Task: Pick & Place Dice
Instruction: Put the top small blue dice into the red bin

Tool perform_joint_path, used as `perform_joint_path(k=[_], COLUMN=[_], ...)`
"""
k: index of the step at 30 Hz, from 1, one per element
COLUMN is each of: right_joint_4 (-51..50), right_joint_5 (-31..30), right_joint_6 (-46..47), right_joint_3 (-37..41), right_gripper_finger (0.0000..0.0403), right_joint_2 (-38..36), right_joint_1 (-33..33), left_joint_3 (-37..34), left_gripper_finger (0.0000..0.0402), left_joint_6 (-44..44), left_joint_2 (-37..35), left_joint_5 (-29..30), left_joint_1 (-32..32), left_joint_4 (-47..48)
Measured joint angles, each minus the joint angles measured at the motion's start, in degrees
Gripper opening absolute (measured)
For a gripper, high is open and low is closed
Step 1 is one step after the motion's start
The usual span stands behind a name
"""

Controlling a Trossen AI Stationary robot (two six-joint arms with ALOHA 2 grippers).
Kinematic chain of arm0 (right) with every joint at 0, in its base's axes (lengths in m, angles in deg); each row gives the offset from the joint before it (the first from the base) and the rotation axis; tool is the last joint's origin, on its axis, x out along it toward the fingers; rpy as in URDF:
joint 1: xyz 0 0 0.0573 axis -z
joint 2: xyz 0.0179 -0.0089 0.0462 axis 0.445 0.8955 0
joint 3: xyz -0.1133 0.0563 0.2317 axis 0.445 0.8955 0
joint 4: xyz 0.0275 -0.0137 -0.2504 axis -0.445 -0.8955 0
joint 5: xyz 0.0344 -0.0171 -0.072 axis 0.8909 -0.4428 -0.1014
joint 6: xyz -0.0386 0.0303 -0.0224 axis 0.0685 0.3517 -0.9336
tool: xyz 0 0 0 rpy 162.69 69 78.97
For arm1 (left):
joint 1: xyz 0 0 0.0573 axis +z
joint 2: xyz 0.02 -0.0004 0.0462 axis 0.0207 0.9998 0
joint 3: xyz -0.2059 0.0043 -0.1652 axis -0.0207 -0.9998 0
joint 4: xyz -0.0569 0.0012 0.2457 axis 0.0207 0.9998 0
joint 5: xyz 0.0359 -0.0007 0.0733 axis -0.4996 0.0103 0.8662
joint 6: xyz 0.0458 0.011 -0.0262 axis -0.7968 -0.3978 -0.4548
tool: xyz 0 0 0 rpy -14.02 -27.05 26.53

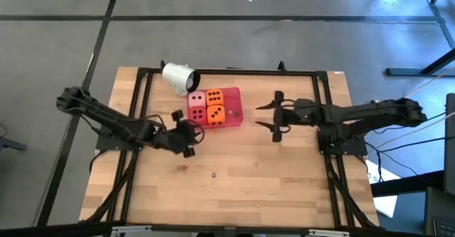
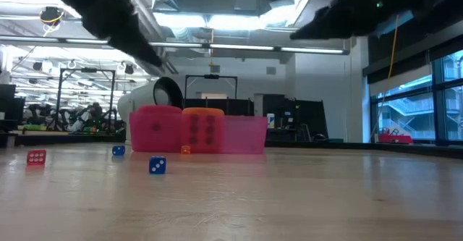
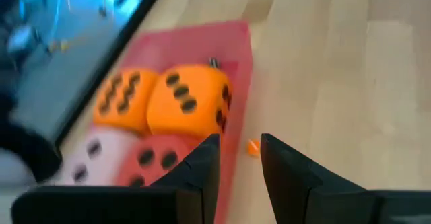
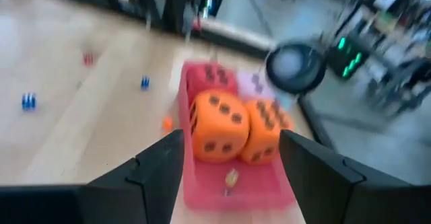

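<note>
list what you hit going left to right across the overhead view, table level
left gripper → pink die → orange die → red tray → right gripper

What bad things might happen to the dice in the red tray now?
The four dice sit tightly packed in the red tray, so grabbing the red die could drag a neighbor out. The left gripper hangs close to the tray edge and might shove it. The white cup beside the tray could roll if bumped.
</note>
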Motion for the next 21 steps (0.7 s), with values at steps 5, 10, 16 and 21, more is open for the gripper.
perform_joint_path(k=[5, 10, 16, 21], right_joint_4=[2.3, 1.7, 1.9, 3.1], right_joint_5=[-0.1, -0.1, -0.1, -0.1], right_joint_6=[-0.7, -0.3, 0.4, 0.0], right_joint_3=[0.7, 0.7, 0.7, 0.7], right_gripper_finger=[0.0242, 0.0242, 0.0242, 0.0242], right_joint_2=[-1.3, -0.4, -0.4, -0.4], right_joint_1=[0.3, 0.6, 0.6, 0.6], left_joint_3=[-1.4, -5.0, -9.1, -12.1], left_gripper_finger=[0.0104, 0.0102, 0.0102, 0.0104], left_joint_6=[16.2, 23.5, 26.7, 37.2], left_joint_2=[0.3, 0.3, 0.3, 0.3], left_joint_5=[0.8, 4.9, 7.5, 7.1], left_joint_1=[-5.1, -11.0, -14.4, -14.3], left_joint_4=[5.0, 5.0, 4.9, 2.6])
